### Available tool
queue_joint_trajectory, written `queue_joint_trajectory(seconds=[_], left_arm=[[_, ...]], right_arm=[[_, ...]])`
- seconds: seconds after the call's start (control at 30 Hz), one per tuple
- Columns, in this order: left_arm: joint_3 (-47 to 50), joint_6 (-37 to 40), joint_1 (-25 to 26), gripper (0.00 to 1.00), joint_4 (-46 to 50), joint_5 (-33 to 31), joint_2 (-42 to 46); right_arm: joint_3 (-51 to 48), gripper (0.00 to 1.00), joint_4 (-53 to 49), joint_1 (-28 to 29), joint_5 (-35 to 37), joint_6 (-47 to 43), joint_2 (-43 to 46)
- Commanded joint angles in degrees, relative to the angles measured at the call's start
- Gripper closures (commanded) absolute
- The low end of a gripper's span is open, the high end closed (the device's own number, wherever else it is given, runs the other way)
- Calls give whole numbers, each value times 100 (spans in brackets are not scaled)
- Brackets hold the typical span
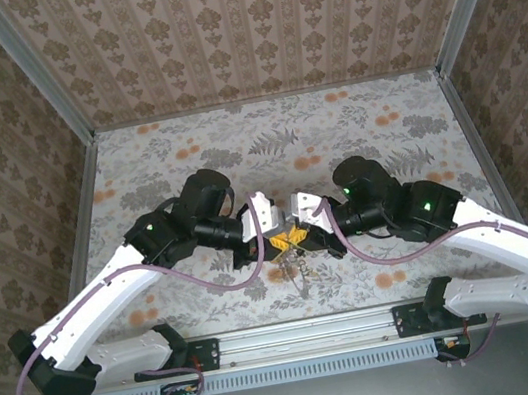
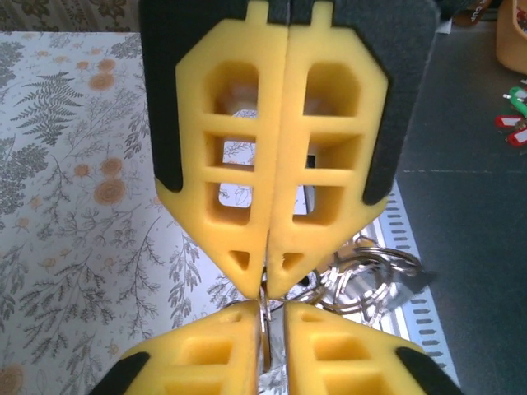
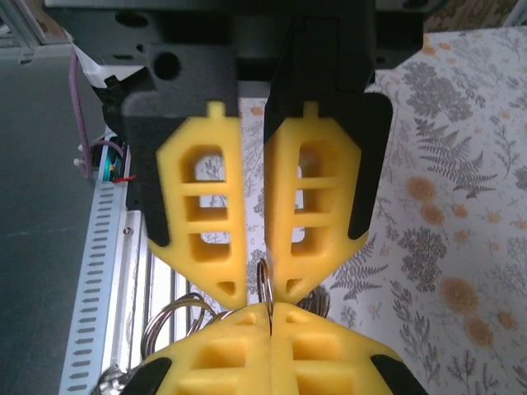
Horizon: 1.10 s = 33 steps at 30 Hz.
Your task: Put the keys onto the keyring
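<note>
right end effector (image 3: 270,329): clenching, jaws pressed fully together on the wire of the keyring (image 3: 263,278).
left end effector (image 3: 257,284): meeting it tip to tip from 12 o'clock in the right wrist view, jaws standing a narrow slit apart and straddling the same wire, not visibly pinching it.

location: the keyring is hanging above the bench (image 1: 137,168), mid-bench in the top view, with its loose loops dangling toward 6 o'clock of the meeting tips.

hazards, as judged:
- two grips are crowding one short stretch of thin wire. if the left end effector closes off-centre, the wire is likely twisting or popping out of the right's pinch.
- a slipped ring is likely dropping toward the rail (image 1: 307,332) at 6 o'clock.
- the yellow fingertips (image 3: 226,288) are sitting almost in contact, so a small misalignment is risking a collision.
- keys (image 2: 512,115): small green and red heads are lying on the dark surface (image 2: 461,206) at 2 o'clock in the left wrist view, well apart from the ring and too small to confirm. with both end effectors occupied, nothing is free to fetch one.

appearance: thin grey metal wire, showing edge-on between the pads, with several overlapping loops and shiny trinkets (image 2: 362,280) bunching at 4 o'clock of the tips.
</note>
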<state>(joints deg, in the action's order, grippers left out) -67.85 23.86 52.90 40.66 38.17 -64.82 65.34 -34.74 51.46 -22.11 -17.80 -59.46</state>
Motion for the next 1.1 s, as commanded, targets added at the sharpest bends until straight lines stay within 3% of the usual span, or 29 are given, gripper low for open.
queue_joint_trajectory(seconds=[0.0, 0.1, 0.43, 0.63, 0.73, 1.07], left_arm=[[97, 58, 45, 89, 122, -98, -23], [139, 18, 33, 99, 27, -282, 91], [210, -66, -86, 100, -236, -293, 283], [84, -30, -81, 100, -217, -95, 285], [62, -30, -79, 100, -227, 21, 285], [103, -33, -96, 100, -364, 49, 351]], right_arm=[[49, 100, 719, -13, -320, 61, 197], [41, 100, 666, -7, -285, 27, 191], [-73, 99, 671, -5, -177, 57, 360], [-248, 73, 692, -18, -94, 188, 409], [-341, 69, 758, -14, -158, 238, 399], [-452, 78, 708, -81, -250, 380, 209]])
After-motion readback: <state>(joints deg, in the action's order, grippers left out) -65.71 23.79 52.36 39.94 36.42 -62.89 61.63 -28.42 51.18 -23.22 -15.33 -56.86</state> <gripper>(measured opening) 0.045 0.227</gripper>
